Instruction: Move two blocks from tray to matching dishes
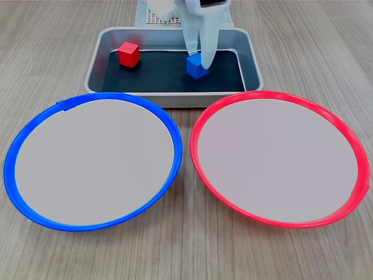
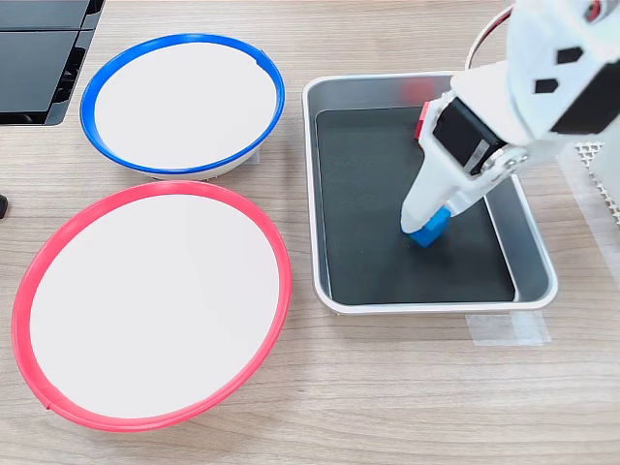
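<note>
The grey tray (image 1: 252,55) (image 2: 312,194) lies behind the two dishes in the first exterior view. On its black floor the red block (image 1: 129,55) sits at the left; in the second exterior view only a sliver of this red block (image 2: 423,123) shows behind the arm. My white gripper (image 1: 199,58) (image 2: 418,221) reaches down onto the blue block (image 1: 196,67) (image 2: 432,230), its fingers closed against the cube's sides. The block rests on the tray floor. The blue-rimmed dish (image 1: 93,160) (image 2: 181,105) and the red-rimmed dish (image 1: 278,157) (image 2: 153,305) hold nothing.
A wooden tabletop (image 1: 52,52) carries everything. A black device (image 2: 39,58) sits at the second exterior view's top left. White mesh (image 2: 593,165) and the arm's base stand at the second exterior view's right edge, beyond the tray.
</note>
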You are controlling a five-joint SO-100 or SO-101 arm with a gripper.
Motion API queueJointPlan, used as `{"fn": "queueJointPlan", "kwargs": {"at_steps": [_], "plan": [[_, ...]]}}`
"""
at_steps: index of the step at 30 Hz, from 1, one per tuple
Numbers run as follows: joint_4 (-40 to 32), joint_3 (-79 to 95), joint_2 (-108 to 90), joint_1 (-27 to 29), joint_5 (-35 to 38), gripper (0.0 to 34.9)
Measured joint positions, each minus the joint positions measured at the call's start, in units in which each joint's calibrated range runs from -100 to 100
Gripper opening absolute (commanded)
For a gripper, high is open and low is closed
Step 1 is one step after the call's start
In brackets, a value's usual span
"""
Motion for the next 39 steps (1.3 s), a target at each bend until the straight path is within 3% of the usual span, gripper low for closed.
{"fn": "queueJointPlan", "kwargs": {"at_steps": [1, 2, 3, 10, 14, 20, 23, 24, 26, 29, 31, 32, 35, 39], "plan": [[-1.39, -0.64, 2.3, 0.0, 0.88, 9.4], [-2.04, -1.0, 4.26, 0.18, 1.66, 1.2], [-2.53, -1.18, 5.2, 0.35, 2.0, 0.3], [0.16, -7.35, 8.7, 1.42, 4.4, 0.1], [6.44, -20.51, 10.57, 6.55, 3.96, 0.1], [5.63, -48.64, 24.21, 18.58, -1.9, 0.2], [4.98, -55.72, 31.54, 19.73, -2.49, 0.2], [4.73, -57.71, 34.02, 20.09, -2.49, 0.5], [3.67, -62.79, 41.52, 21.33, -2.93, 6.4], [1.96, -66.33, 47.23, 21.68, -2.98, 20.2], [-0.16, -66.88, 49.28, 21.06, -2.78, 21.0], [-0.49, -66.88, 49.45, 21.06, -2.78, 17.6], [-0.98, -66.88, 49.36, 21.15, -1.66, 0.3], [4.49, -62.7, 43.48, 20.53, 1.66, 0.3]]}}
